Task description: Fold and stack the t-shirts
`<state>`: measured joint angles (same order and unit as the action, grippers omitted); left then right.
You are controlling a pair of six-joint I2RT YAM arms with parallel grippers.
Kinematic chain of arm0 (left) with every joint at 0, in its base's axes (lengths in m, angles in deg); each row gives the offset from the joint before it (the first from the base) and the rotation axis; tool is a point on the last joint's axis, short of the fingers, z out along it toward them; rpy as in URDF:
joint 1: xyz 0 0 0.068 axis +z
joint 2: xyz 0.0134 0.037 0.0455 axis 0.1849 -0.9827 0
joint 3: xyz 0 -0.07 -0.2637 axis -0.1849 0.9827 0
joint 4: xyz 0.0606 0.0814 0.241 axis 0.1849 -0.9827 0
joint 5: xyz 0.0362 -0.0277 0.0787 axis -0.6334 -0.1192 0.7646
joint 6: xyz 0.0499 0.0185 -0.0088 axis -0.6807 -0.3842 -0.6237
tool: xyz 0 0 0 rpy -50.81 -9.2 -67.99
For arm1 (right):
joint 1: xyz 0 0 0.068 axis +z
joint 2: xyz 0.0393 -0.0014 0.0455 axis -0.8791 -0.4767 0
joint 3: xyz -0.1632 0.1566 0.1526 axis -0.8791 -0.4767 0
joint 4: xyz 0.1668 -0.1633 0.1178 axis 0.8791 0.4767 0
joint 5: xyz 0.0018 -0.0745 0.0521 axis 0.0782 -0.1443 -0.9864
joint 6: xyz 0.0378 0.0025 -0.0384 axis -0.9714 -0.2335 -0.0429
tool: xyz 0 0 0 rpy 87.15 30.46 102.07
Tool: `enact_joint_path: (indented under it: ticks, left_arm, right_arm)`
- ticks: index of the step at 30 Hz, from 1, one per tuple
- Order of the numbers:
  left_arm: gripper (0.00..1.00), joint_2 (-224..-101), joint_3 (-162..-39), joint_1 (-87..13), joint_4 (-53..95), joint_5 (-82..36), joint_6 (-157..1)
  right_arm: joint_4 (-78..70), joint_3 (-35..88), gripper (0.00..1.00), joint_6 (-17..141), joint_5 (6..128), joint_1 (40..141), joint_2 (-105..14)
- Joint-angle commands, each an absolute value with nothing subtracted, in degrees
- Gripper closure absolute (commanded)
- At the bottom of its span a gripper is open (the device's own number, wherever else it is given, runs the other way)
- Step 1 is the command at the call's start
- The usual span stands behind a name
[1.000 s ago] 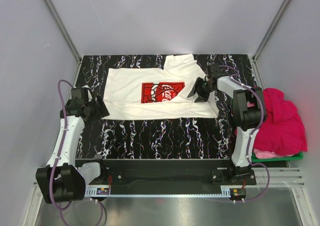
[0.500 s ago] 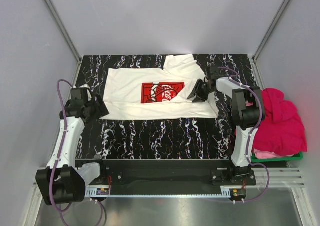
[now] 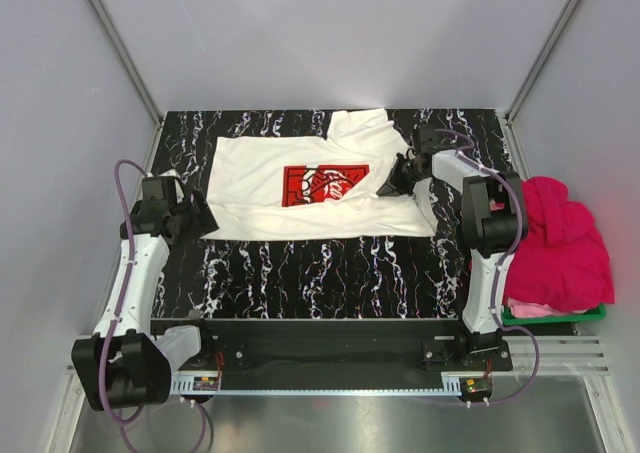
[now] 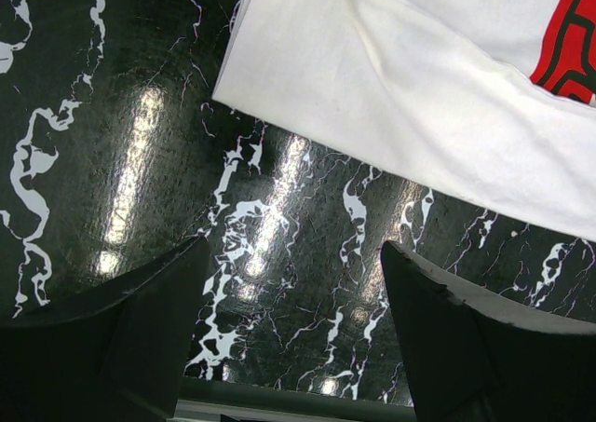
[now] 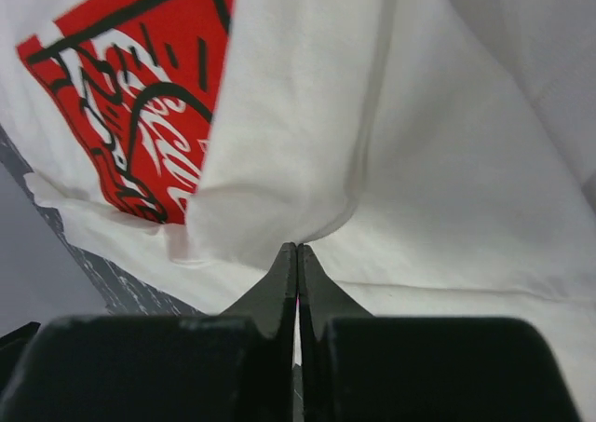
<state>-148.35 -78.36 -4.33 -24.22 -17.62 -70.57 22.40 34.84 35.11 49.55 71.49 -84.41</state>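
White shirt (image 3: 270, 188) flat on surface (image 3: 320, 273); right pincer (image 5: 297, 251) clamped on its fold, edged slightly leftward since before; left pincer (image 4: 293, 250) agape, hardly moved.

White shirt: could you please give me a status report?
Left gripper open, beside white shirt's left edge. Right gripper shut on its right side. Shirt spread, print up. Nothing in the way.

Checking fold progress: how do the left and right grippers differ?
The left gripper is open and empty; the right gripper is shut, pinching a fold of the white t-shirt. The left is over bare table beside the shirt's corner; the right is over the shirt. Both are near its edges.
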Motion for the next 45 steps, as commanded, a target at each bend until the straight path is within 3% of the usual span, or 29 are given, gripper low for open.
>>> enact_joint_path:
  ticks: [1, 9, 13, 17, 23, 26, 32, 37, 45]
  left_arm:
    - [0.21, -147.30, -78.41, -4.15, -21.95, -18.70, -71.55]
    - [0.21, -147.74, -78.41, -4.15, -21.86, -19.05, -71.55]
    - [0.21, -148.44, -78.41, -4.07, -22.04, -18.79, -71.55]
    - [0.21, -149.49, -78.68, -4.15, -22.74, -17.75, -71.38]
    - [0.19, -150.55, -79.12, -3.72, -24.24, -15.89, -68.92]
    - [0.19, -151.43, -78.59, -3.54, -23.45, -18.43, -67.77]
    - [0.19, -150.12, -77.89, -3.36, -22.75, -19.49, -67.95]
    - [0.19, -147.56, -77.18, -3.45, -21.60, -19.32, -68.12]
    - [0.20, -148.97, -76.66, -3.45, -20.46, -21.25, -68.39]
  right_arm:
    - [22.53, 43.06, 1.00, 34.53, 46.47, 72.43, -86.41]
    - [26.83, 67.55, 0.99, 32.95, 43.31, 75.59, -100.89]
    - [33.15, 81.72, 0.44, 34.70, 42.77, 75.77, -108.03]
    - [39.57, 89.04, 0.32, 38.74, 45.75, 74.98, -106.22]
    - [35.28, 66.06, 0.22, 41.21, 57.35, 72.61, -85.16]
    - [30.38, 48.68, 0.21, 40.60, 60.35, 71.90, -77.05]
    - [26.23, 42.99, 0.29, 38.49, 54.56, 72.08, -79.20]
    - [28.75, 51.58, 0.32, 38.39, 53.67, 73.66, -85.71]
    - [41.15, 78.47, 0.34, 42.61, 62.61, 77.61, -101.61]
